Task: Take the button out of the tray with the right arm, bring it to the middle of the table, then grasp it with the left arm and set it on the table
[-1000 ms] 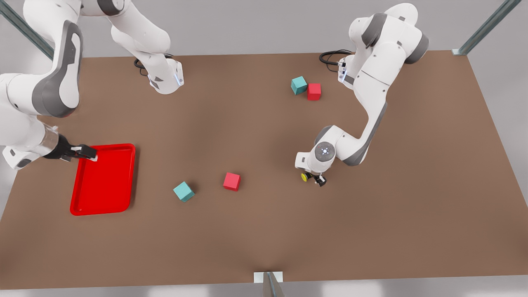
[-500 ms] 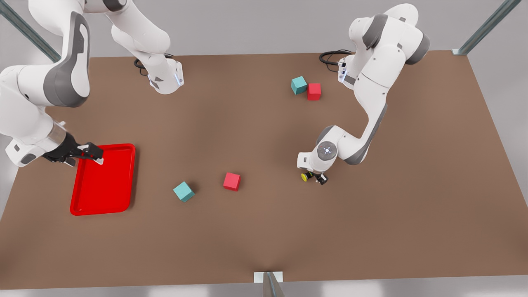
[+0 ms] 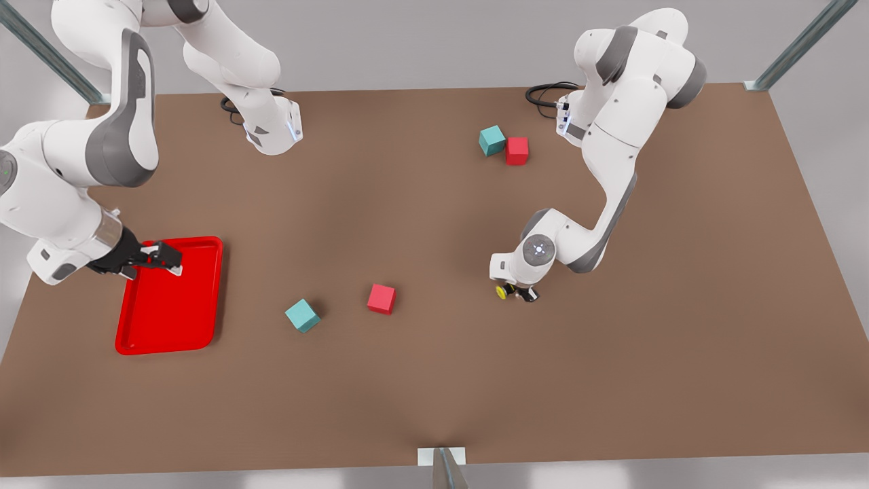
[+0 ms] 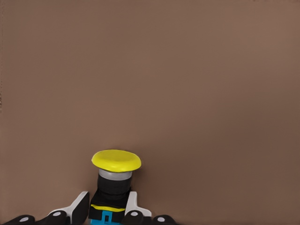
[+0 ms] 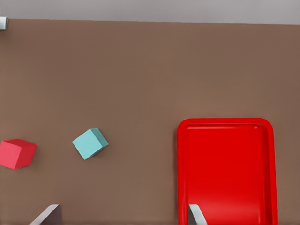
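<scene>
Left gripper (image 3: 514,295) low over mid-counter (image 3: 434,380), jaws clamped on the dark base of the button (image 4: 116,180), yellow cap sticking out beyond the fingers (image 4: 132,206). Right gripper (image 3: 165,260) hung above the tray (image 3: 170,333), at its far end, jaws apart, holding nothing. Teal cube (image 5: 90,143) and red cube (image 5: 16,153) lay between.

Front view: high, looking steeply down over whole table (image 3: 434,380). Left wrist view: close, low behind button (image 4: 116,180). Right wrist view: higher, looking down on tray (image 5: 225,173), shared with front view.
</scene>
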Controlling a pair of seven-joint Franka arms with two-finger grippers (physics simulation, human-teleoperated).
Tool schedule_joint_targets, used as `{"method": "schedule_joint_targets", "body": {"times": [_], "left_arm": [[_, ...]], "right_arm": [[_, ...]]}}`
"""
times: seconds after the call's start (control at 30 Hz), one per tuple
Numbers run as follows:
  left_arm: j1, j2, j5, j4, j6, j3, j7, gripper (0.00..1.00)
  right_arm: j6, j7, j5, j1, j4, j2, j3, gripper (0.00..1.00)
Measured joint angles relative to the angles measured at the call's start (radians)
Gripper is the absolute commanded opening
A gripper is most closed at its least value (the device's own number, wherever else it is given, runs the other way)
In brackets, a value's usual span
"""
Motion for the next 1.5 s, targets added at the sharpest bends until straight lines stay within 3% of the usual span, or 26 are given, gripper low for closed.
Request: {"method": "schedule_joint_targets", "body": {"times": [0.1, 0.23, 0.47, 0.7, 0.83, 1.03, 1.5], "left_arm": [[0.000, -0.001, 0.006, 0.000, 0.001, -0.001, -0.019, 0.31], [-0.001, -0.008, 0.015, 0.022, -0.008, -0.001, -0.048, 0.33], [0.005, -0.048, 0.007, 0.250, -0.235, -0.010, -0.133, 0.33], [0.156, -0.057, -0.154, 0.433, -0.393, -0.009, -0.366, 0.33], [0.165, -0.047, -0.195, 0.451, -0.401, -0.001, -0.557, 0.33], [0.081, -0.030, 0.067, 0.418, -0.332, -0.002, -0.899, 0.33], [0.043, 0.068, 0.740, 0.380, -0.294, -0.001, -1.886, 0.33]], "right_arm": [[0.001, 0.001, -0.008, -0.005, 0.000, 0.010, 0.000, 1.00], [0.001, 0.002, -0.012, -0.005, 0.001, 0.013, 0.001, 1.00], [0.002, 0.004, -0.014, -0.003, 0.000, 0.019, 0.000, 1.00], [0.005, 0.005, -0.015, -0.001, 0.001, 0.022, 0.000, 1.00], [0.006, 0.005, -0.017, -0.004, 0.007, 0.021, 0.000, 1.00], [0.010, 0.006, -0.028, -0.020, 0.019, 0.053, -0.010, 1.00], [0.104, 0.010, -0.033, 0.078, 0.127, 0.207, -0.001, 1.00]]}}
